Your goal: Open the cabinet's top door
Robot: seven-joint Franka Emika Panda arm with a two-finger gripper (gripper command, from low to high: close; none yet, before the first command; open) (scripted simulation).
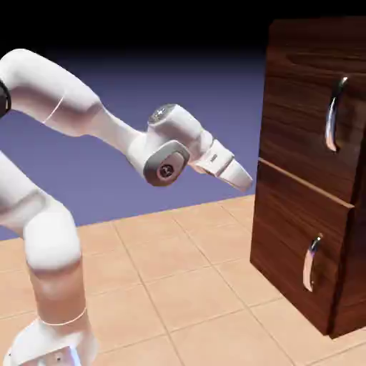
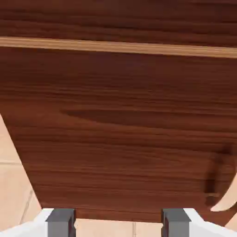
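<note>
The cabinet (image 1: pixel 300 214) is a tall dark wood-grain box at the exterior view's right. Its top door (image 1: pixel 300 107) carries a long curved chrome handle (image 1: pixel 332 114); the lower panel (image 1: pixel 286 243) has a similar handle (image 1: pixel 311 263). My gripper (image 1: pixel 245 180) hangs just left of the cabinet front, about level with the seam between the two panels, touching nothing. In the hand view the lower panel (image 2: pixel 120 139) fills the picture, with a pale seam (image 2: pixel 120 46) and a strip of the top door (image 2: pixel 120 18) above it. My gripper (image 2: pixel 118 224) is open, with nothing between its fingertips (image 2: pixel 60 221).
The cabinet stands on a tan tiled floor (image 1: pixel 186 286). Part of the lower handle (image 2: pixel 222 196) shows at the hand view's lower right. The white arm (image 1: pixel 86 114) reaches in from the exterior view's left.
</note>
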